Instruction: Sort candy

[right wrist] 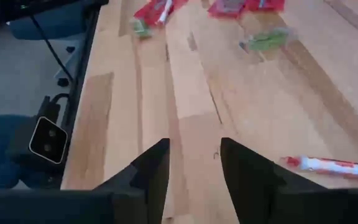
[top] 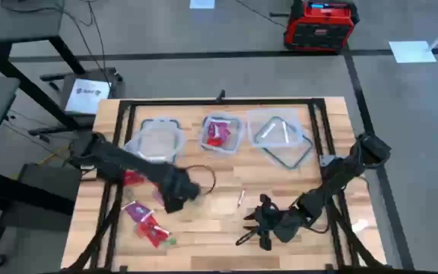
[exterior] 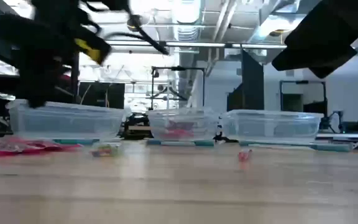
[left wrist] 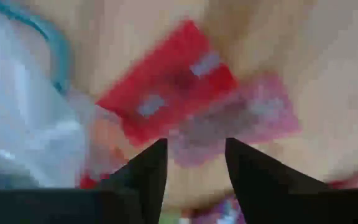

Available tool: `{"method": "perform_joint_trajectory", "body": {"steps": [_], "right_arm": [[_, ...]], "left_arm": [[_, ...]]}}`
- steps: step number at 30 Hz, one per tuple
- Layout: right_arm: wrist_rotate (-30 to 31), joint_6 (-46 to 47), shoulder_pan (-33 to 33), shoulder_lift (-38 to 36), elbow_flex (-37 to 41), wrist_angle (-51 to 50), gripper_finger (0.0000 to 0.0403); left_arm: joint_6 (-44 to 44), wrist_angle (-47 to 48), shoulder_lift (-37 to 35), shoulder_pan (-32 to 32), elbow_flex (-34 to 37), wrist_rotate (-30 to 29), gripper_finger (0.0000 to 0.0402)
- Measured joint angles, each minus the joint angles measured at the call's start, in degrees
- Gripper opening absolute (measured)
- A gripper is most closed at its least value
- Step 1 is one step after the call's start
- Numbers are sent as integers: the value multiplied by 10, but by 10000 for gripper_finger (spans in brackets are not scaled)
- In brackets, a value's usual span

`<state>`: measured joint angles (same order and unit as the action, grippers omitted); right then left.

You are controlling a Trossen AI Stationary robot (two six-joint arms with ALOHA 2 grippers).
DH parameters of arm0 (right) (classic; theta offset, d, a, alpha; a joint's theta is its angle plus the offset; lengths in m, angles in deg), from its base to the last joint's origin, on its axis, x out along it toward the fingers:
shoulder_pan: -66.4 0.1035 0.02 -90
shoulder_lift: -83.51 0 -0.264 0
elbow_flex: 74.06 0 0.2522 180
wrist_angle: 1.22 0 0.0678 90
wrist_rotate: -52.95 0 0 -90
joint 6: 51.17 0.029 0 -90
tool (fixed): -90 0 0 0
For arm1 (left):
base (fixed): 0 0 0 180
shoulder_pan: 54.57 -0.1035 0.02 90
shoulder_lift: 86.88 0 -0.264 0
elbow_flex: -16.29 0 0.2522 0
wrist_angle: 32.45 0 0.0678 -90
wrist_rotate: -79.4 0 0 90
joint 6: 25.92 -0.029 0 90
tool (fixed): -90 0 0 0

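Here the left tool (top: 175,199) hangs low over the desk (top: 219,228), just in front of the left tub (top: 157,140); its fingers (left wrist: 148,171) stand apart with nothing between them, released; right below them lie a red candy (left wrist: 169,90) and a pink candy (left wrist: 244,121), overlapping, beside the tub's bluish rim. More candy (top: 149,225) lies scattered near the desk's front left corner; the middle tub (top: 221,134) holds a red heap (top: 219,133); one white-and-red stick (top: 240,199) lies alone mid-desk, also seen by the right wrist camera (right wrist: 331,166). The right tool (top: 255,228) sits low near the front edge, its fingers (right wrist: 151,171) parted over bare wood, gripping nothing; the right tub (top: 280,134) stands behind it.
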<state>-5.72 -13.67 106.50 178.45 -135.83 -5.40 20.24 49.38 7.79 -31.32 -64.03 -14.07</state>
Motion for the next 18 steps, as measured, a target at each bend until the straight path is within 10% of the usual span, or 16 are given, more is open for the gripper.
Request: {"method": "perform_joint_trajectory", "body": {"steps": [18], "right_arm": [[2, -4, -5, 0, 0, -1, 132]], "left_arm": [[230, 13, -37, 145, 119, 83, 148]]}}
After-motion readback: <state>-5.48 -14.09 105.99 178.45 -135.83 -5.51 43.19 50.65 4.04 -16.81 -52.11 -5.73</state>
